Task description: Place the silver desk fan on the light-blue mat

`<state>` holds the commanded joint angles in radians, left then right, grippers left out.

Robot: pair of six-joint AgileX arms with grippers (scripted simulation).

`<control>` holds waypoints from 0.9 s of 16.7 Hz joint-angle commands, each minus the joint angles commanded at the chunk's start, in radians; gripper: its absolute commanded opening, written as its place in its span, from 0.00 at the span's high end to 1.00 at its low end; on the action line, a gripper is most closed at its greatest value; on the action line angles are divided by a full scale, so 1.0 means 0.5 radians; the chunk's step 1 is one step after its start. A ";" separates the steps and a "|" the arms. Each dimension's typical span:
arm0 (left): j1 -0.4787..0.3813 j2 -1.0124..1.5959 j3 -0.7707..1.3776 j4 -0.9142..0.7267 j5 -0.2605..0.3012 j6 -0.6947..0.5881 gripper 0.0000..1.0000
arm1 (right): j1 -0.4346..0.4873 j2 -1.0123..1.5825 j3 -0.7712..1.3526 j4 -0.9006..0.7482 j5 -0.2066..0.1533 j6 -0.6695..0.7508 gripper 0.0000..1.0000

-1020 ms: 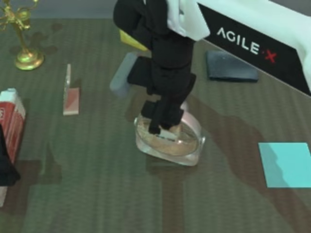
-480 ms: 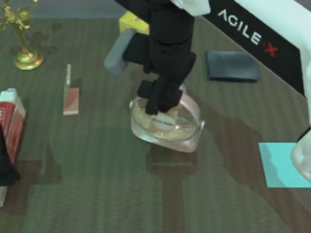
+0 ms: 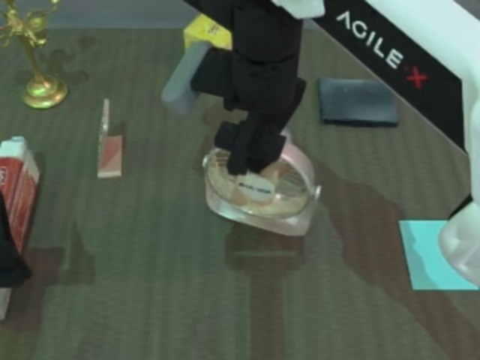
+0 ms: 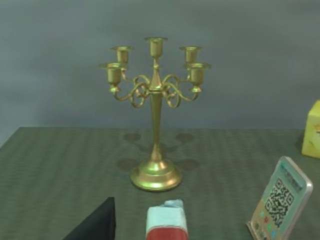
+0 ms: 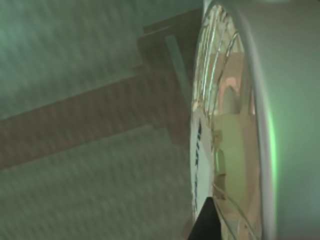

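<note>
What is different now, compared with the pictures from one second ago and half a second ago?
The right gripper, closed on the silver desk fan, has raised it and tilted it, with a slight shift toward the top view's right. The right arm's base link now covers part of the light-blue mat. The candelabra and dark pad stayed.

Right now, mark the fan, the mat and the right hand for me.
fan [image 3: 281, 199]: top view, on the wire grille beside the pale hub.
mat [image 3: 424, 251]: top view, on its bare cyan part left of the arm.
right hand [image 3: 246, 161]: top view, between its fingertips over the fan.
</note>
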<state>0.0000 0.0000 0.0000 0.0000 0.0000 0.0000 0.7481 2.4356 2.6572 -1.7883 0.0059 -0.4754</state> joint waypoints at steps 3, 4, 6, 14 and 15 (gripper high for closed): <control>0.000 0.000 0.000 0.000 0.000 0.000 0.00 | -0.053 -0.088 -0.125 0.042 -0.001 -0.094 1.00; 0.000 0.000 0.000 0.000 0.000 0.000 0.00 | -0.087 -0.144 -0.208 0.069 -0.001 -0.152 1.00; 0.000 0.000 0.000 0.000 0.000 0.000 0.00 | -0.177 -0.289 -0.426 0.142 -0.002 -0.298 1.00; 0.000 0.000 0.000 0.000 0.000 0.000 0.00 | -0.648 -1.128 -1.722 0.587 -0.015 -1.102 1.00; 0.000 0.000 0.000 0.000 0.000 0.000 0.00 | -0.706 -1.230 -1.883 0.640 -0.016 -1.205 1.00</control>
<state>0.0000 0.0000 0.0000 0.0000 0.0000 0.0000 0.3950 1.8205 1.7157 -1.4684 -0.0023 -1.0780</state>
